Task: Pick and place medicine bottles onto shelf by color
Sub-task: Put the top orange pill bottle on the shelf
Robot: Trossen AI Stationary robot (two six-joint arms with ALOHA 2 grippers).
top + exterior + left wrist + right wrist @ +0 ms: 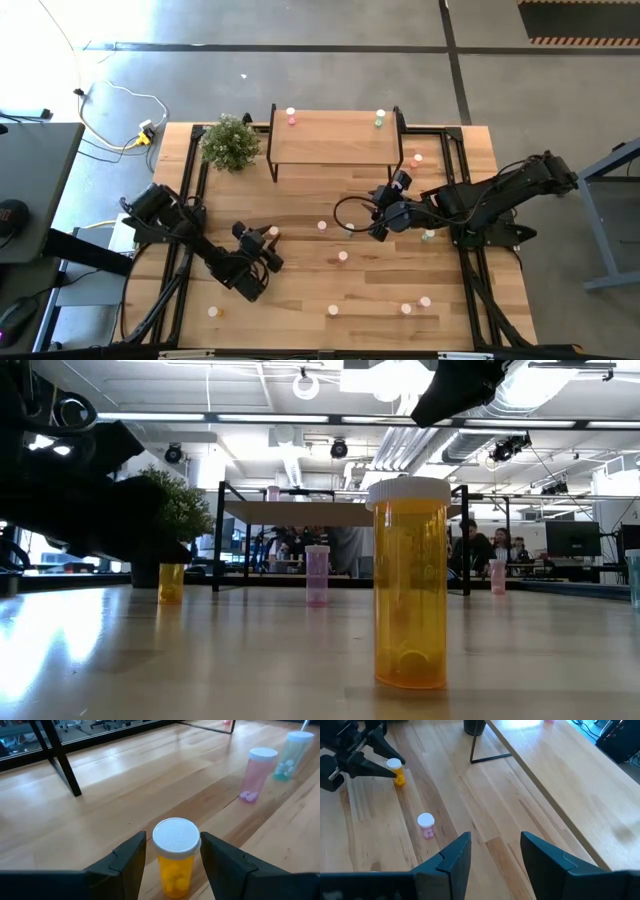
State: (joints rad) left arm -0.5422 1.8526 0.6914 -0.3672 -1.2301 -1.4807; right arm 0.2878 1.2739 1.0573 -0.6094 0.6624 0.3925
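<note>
My left gripper (173,840) is open at table level, left of centre, its fingers on either side of an upright orange bottle (175,857) with a white cap; I see no touch. The high view shows this bottle (273,233) at the gripper (268,241). My right gripper (495,840) is open and empty, above the table in front of the shelf (335,140), right of centre (375,226). The shelf stands on thin black legs and carries a pink bottle (291,118) and a green one (380,120). More bottles stand upright on the tabletop, among them pink ones (322,226) (343,257).
A potted plant (230,142) stands by the shelf's left end. Further bottles stand near the front edge (333,311) (406,309) (213,312) and to the right (428,236) (417,158). In the low view an orange bottle (410,595) stands close to the camera. People sit beyond the table.
</note>
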